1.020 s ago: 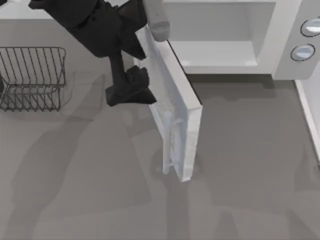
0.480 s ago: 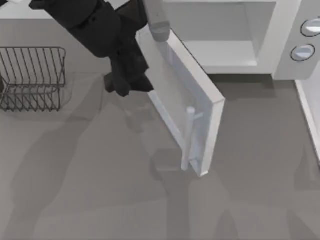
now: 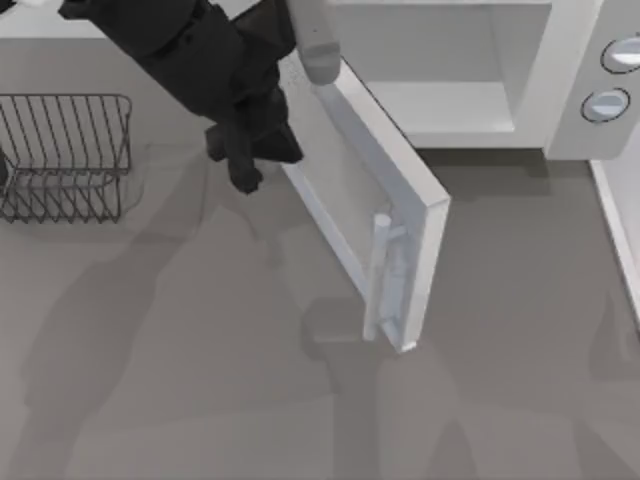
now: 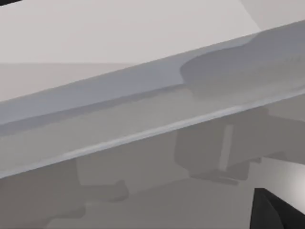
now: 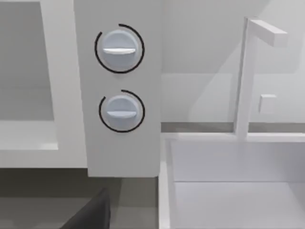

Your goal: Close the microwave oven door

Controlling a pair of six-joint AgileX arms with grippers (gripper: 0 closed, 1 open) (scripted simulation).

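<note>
Evidently not pushing now: left gripper [image 3: 250, 160] sits beside the door [image 3: 350, 190] outer face, finger state impossible to tell. Door half-open from microwave oven [image 3: 560, 110], needing further swing.

The microwave oven [image 3: 480, 70] is running off the upper and right edges of the top view, so its second knob is showing only partly. The left arm is covering the hinge end of the door [image 3: 370, 200]. The left gripper [image 3: 245, 165] is too dark to judge its fingers
</note>
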